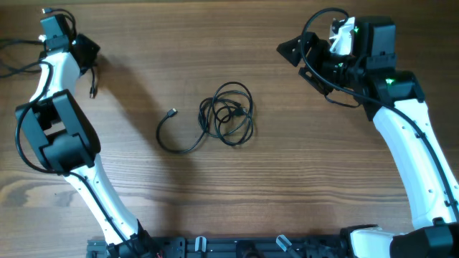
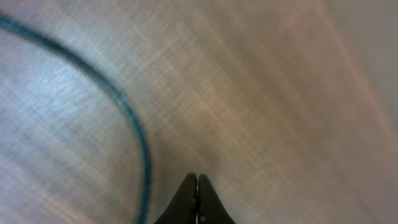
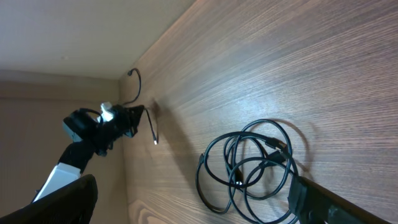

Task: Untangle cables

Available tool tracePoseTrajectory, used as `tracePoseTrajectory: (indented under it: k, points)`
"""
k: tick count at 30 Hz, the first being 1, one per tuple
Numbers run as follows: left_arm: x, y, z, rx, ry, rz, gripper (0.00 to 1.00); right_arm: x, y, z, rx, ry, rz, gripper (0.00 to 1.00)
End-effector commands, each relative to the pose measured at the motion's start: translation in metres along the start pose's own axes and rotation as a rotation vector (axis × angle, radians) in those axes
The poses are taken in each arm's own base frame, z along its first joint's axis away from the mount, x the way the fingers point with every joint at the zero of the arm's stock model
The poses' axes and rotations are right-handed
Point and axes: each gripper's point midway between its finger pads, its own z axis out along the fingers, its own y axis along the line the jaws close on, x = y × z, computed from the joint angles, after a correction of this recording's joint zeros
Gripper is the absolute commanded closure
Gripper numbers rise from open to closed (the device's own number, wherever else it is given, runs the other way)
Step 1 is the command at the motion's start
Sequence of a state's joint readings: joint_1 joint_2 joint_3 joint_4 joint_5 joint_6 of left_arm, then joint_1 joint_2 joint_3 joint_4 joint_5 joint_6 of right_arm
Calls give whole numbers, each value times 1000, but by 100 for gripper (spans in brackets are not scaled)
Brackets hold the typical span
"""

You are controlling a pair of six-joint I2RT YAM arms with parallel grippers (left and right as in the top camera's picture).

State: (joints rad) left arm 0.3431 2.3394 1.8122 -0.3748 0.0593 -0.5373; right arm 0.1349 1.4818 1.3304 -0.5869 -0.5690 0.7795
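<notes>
cables (image 1: pixel 226 115) coiled on table (image 1: pixel 287 179), left hand (image 2: pixel 197 182) closed, right hand (image 1: pixel 290 50) open

Overhead, the light is warm and even and the picture sharp: grain shows right across the counter (image 1: pixel 287 179), with a soft shadow beside the left arm (image 1: pixel 64 136). The left wrist view is pure smear, pale glare on the left, a curved cord (image 2: pixel 134 124) gone teal and fuzzy. The right wrist view is crisp, with a sheen on the wood around the cables (image 3: pixel 249 168).
</notes>
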Motion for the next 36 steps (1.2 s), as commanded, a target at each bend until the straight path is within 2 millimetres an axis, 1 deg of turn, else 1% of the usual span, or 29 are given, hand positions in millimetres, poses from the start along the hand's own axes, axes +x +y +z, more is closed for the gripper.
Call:
tracePoseTrajectory:
  k: [1, 2, 3, 4, 6, 9, 10, 11, 13, 14, 15, 16, 19, 20, 24, 28, 30, 31, 32, 33, 36]
  points:
    - [-1, -13, 4, 83, 21, -83, 93, 3, 0, 2, -4, 13, -17, 0]
    - [-1, -13, 4, 81, 22, -86, 66, 3, 0, 2, -4, 13, -17, 0]
    - [1, -11, 4, 71, 27, -86, 37, 3, 0, 3, -4, 13, -17, 0]
    - [3, -4, 4, 34, 29, -74, 27, 3, 0, 3, -4, 12, -18, 0]
    - [4, 11, 4, -41, 22, -44, 23, 1, 0, 3, 0, 6, -19, 0]
    - [9, 19, -2, -86, 52, 79, 23, -1, -1, 3, 8, -8, -22, 0]
    - [8, 21, -4, -105, 53, 94, 23, -2, -1, 2, 8, -8, -22, 0]
    - [9, 25, -7, -122, 62, 119, 27, -2, -1, 2, 8, -9, -22, 0]
    - [17, 30, -9, -140, 97, 153, 30, -2, -2, 2, 10, -11, -23, 0]
    - [23, 37, -8, -169, 122, 177, 31, -3, -3, 3, 15, -16, -24, 0]
    - [27, 40, -8, -178, 135, 182, 34, -4, -3, 2, 19, -20, -24, 0]
    - [31, 43, -6, -185, 148, 181, 37, -4, -4, 2, 24, -25, -24, 0]
    - [40, 49, -5, -199, 173, 181, 54, -5, -4, 2, 25, -27, -24, 0]
    - [41, 50, -4, -201, 176, 181, 57, -5, -4, 2, 26, -27, -24, 0]
    - [46, 54, 1, -209, 189, 180, 64, -3, -5, 2, 27, -20, -21, 0]
    - [57, 62, 10, -224, 218, 183, 68, -3, -5, 2, 29, -18, -19, 0]
    - [61, 65, 13, -231, 231, 183, 76, -3, -5, 2, 29, -18, -19, 0]
    - [63, 66, 15, -233, 234, 182, 85, -3, -5, 2, 29, -18, -19, 0]
    - [62, 66, 15, -232, 233, 182, 92, -3, -5, 2, 28, -18, -19, 0]
    - [61, 65, 16, -229, 227, 182, 96, -3, -5, 2, 28, -18, -19, 0]
    - [46, 55, 14, -204, 187, 182, 96, -3, -5, 2, 28, -18, -19, 0]
